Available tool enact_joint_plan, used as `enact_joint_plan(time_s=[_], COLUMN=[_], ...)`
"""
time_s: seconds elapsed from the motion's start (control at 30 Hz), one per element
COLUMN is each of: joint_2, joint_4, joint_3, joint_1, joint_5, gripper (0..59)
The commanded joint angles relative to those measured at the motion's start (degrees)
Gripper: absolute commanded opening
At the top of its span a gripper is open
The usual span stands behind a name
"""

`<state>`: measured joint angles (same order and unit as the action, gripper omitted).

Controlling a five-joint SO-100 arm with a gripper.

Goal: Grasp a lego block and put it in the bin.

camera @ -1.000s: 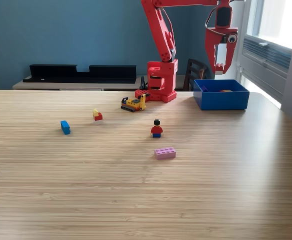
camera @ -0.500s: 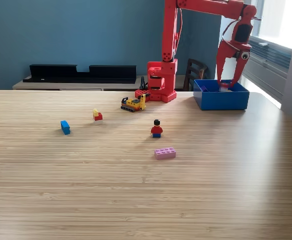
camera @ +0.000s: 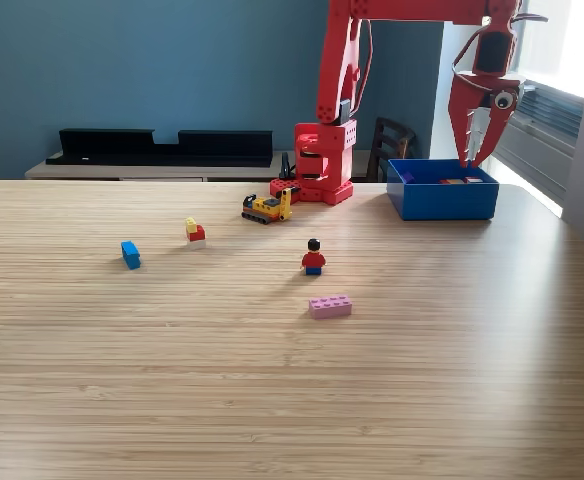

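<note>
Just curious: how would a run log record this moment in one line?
red gripper: shut, empty, above blue plastic bin | bin: small blocks inside | wooden table: pink lego brick ungrasped

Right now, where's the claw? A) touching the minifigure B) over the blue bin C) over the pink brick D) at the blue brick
B: the claw hangs above the blue bin at the exterior view's right, far from the pink brick mid-table.

Small pieces inside the bin, mostly hidden by its wall.

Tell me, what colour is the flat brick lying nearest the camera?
Pink: the flat brick shows clearly in the exterior view.
</note>
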<state>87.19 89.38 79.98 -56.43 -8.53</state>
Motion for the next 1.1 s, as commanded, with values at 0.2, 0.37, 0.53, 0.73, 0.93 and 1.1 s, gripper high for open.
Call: enact_joint_plan(time_s=[0.2, 0.37, 0.53, 0.73, 0.93, 1.1], joint_2=[1.05, 1.05, 1.05, 1.05, 1.05, 0.97], joint_4=[2.02, 2.02, 1.93, 1.76, 0.00, -1.76], joint_3=[-6.42, -7.03, -6.24, -6.15, -6.68, -7.03], joint_1=[37.09, 47.55, 53.00, 56.78, 60.73, 63.19], joint_5=[0.62, 4.22, 6.33, 8.09, 8.17, 6.94], gripper=[0.0, 0.0, 0.0, 0.0, 0.0, 0.0])
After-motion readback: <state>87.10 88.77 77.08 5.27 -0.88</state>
